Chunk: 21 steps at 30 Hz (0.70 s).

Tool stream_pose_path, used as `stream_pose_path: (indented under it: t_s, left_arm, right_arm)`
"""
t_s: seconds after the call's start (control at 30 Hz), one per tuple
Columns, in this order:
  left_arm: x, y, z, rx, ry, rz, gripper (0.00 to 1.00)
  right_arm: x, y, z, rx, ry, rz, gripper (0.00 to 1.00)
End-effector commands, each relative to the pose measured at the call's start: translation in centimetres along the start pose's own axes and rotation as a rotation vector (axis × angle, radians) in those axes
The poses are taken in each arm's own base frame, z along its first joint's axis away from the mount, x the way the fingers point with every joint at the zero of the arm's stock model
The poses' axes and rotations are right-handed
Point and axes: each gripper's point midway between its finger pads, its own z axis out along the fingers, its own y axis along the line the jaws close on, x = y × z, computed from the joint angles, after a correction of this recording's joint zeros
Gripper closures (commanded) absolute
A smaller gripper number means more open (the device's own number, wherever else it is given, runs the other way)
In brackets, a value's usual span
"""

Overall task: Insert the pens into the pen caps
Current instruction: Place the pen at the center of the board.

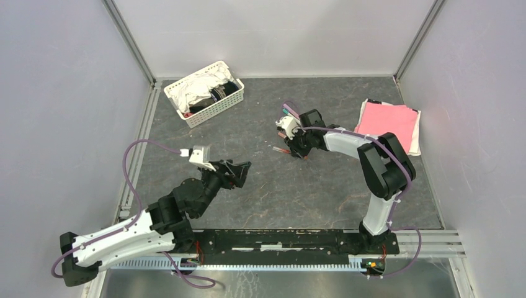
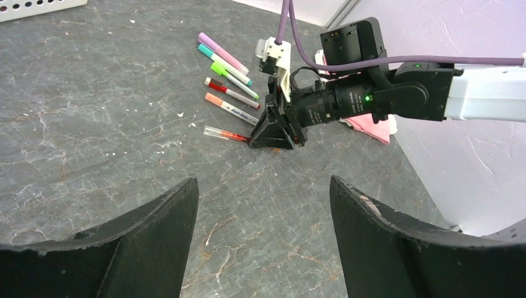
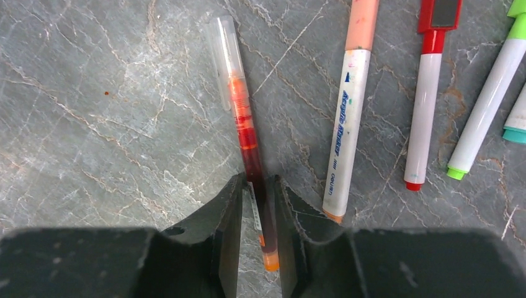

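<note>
My right gripper [image 3: 257,180] is down at the table, opening around the tail of a red-ink pen [image 3: 240,112] with a clear cap [image 3: 223,56]; the pen lies flat. Beside it lie a peach-capped pen [image 3: 347,124], a red-capped pen [image 3: 425,112], a green pen [image 3: 490,105] and a teal end [image 3: 515,127]. The left wrist view shows the same row plus a purple pen [image 2: 223,53], with the right gripper [image 2: 273,139] at the red-ink pen [image 2: 226,133]. No loose caps show. My left gripper [image 2: 262,184] is open and empty, short of the pens [image 1: 285,121].
A white basket [image 1: 205,93] of cloths stands at the back left. A pink cloth [image 1: 387,124] lies at the back right, behind the right arm. Grey walls close in the table on three sides.
</note>
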Motion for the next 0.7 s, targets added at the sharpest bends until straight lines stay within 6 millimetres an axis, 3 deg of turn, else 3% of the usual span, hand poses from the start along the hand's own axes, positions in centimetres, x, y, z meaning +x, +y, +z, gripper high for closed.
stream_pose_path:
  t_s: [0.0,0.17,0.33,0.4,0.47,0.53,0.57,0.67]
  left_arm:
    - [-0.8,-0.7,0.1,0.014,-0.023,-0.052,0.16]
    - [-2.7,-3.5,0.0,0.123,-0.047,-0.056,0.14]
    - [-5.2,-5.1,0.3,0.147,-0.089,-0.017,0.01]
    - [-6.4,-5.6,0.7,0.149,-0.106,-0.006,0.0]
    - [-7.7,-6.0,1.5,0.157,-0.11,0.006,0.0]
    - [-9.2,-6.2,2.6,0.168,-0.104,0.017,0.0]
    - [-9.8,-5.9,3.3,0.16,-0.095,0.019,0.0]
    - [-12.5,-3.9,5.5,0.131,-0.071,0.018,0.0]
  right_arm:
    - [-0.7,-0.7,-0.8,0.031,0.001,-0.018,0.69]
    - [-3.0,-1.2,-4.5,0.046,-0.088,-0.065,0.64]
    - [-5.8,-1.9,-11.7,0.056,-0.261,-0.147,0.58]
    - [-6.7,-2.7,-15.3,0.134,-0.31,-0.215,0.52]
    - [-7.1,-4.0,-18.8,0.24,-0.34,-0.238,0.34]
    - [-8.2,-5.9,-23.7,0.399,-0.42,-0.206,0.09]
    - [-8.6,-6.6,-25.9,0.473,-0.455,-0.175,0.02]
    - [-10.4,-7.3,-33.2,0.611,-0.579,-0.136,0.02]
